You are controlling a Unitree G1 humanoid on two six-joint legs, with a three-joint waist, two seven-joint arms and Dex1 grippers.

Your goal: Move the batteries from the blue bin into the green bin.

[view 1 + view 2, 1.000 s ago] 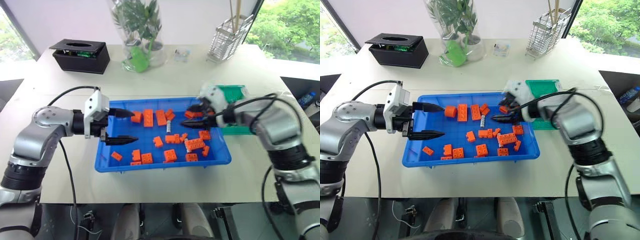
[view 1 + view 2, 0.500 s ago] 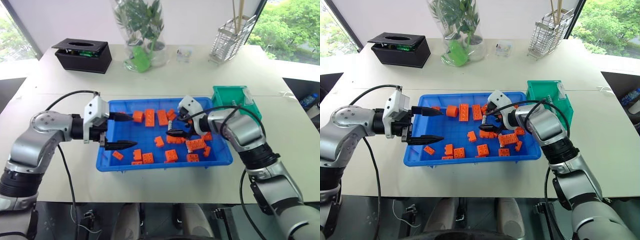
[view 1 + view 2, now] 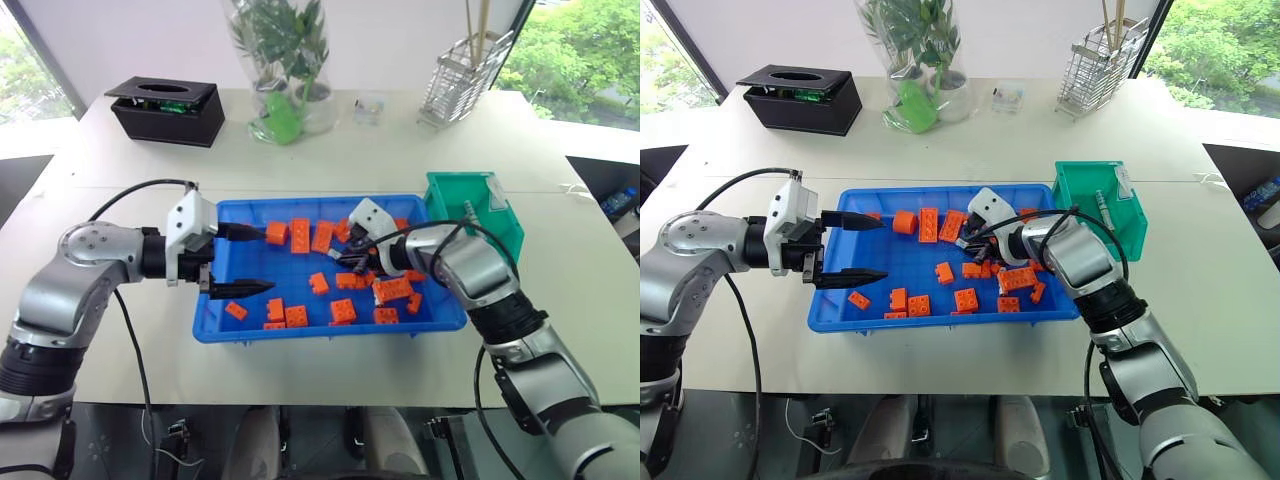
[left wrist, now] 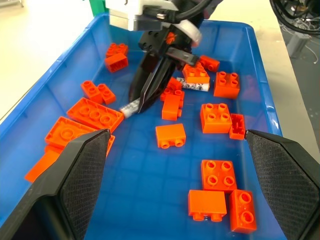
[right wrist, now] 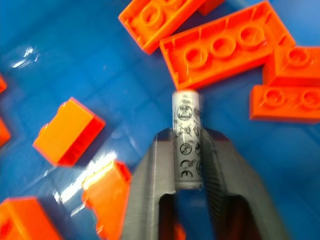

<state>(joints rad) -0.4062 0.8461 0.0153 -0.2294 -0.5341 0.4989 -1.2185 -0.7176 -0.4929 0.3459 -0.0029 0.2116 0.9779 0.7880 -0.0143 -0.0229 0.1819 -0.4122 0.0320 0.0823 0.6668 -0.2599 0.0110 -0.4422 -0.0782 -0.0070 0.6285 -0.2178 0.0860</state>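
A bright-blue bin (image 3: 205,325) on a pale table holds scattered orange toy bricks (image 3: 342,310). The right gripper (image 5: 186,157) reaches down into it, its two black fingers (image 5: 152,185) pinched on a silver-grey battery (image 5: 186,135) (printed markings face up), whose end juts past the fingertips toward a long orange brick (image 5: 227,47). The left gripper (image 3: 248,260) hovers over the bin's other end, its fingers spread wide around nothing. Behind the right gripper's wrist, just beside the blue bin, stands the green bin (image 3: 1136,235), another battery (image 3: 1104,206) inside.
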